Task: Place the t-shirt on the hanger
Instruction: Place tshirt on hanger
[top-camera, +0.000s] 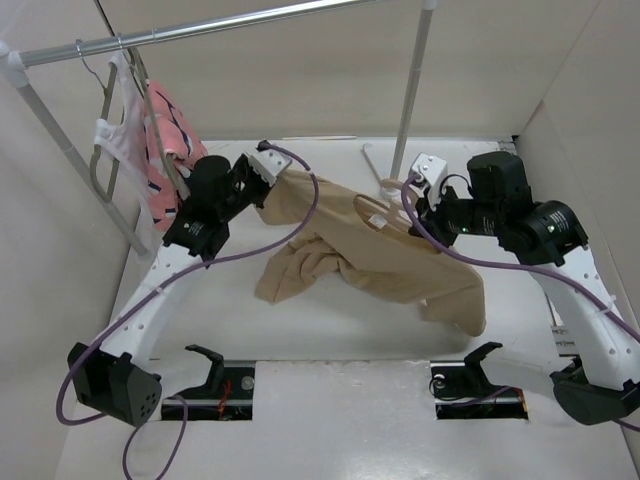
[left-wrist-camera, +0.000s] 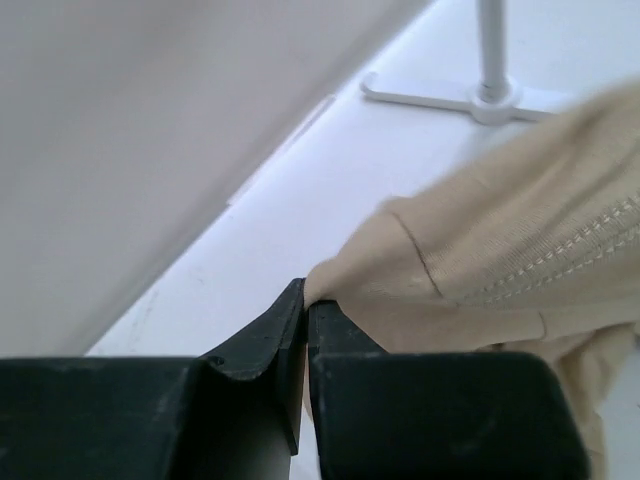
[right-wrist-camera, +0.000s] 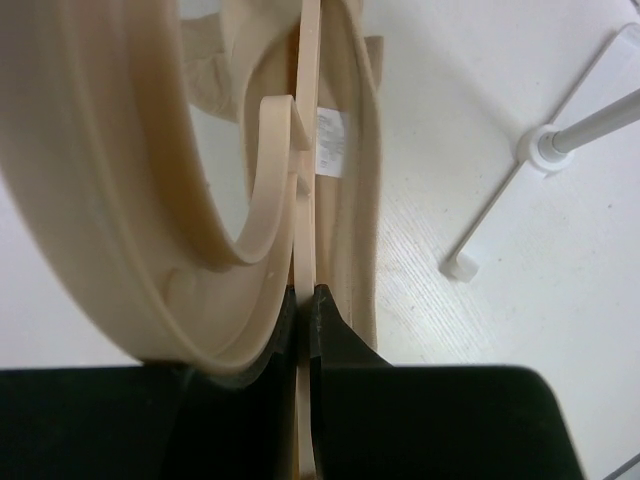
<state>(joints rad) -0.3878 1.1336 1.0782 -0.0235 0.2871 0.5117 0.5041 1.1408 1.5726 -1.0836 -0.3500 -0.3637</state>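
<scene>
Tan and plain, the short-sleeved cotton t-shirt looks pretty crumpled, with a small white neck label showing at the collar. It's stretched across the middle of the white counter. The far left corner is lifted, the collar is up on the right, and the rest sags in a bunched heap with one end trailing toward the near right.

The left end effector has its fingers pressed together on a folded edge of the fabric, right at the shirt's far left tip. The right end effector is clamped on a thin flat strip of the slim pale peach plastic hanger. Its curved hook loops off to the left in the wrist view. That strip runs straight out to the collar, just beside the label.

A pink patterned garment hangs on the rail at far left, well apart from the shirt.
</scene>
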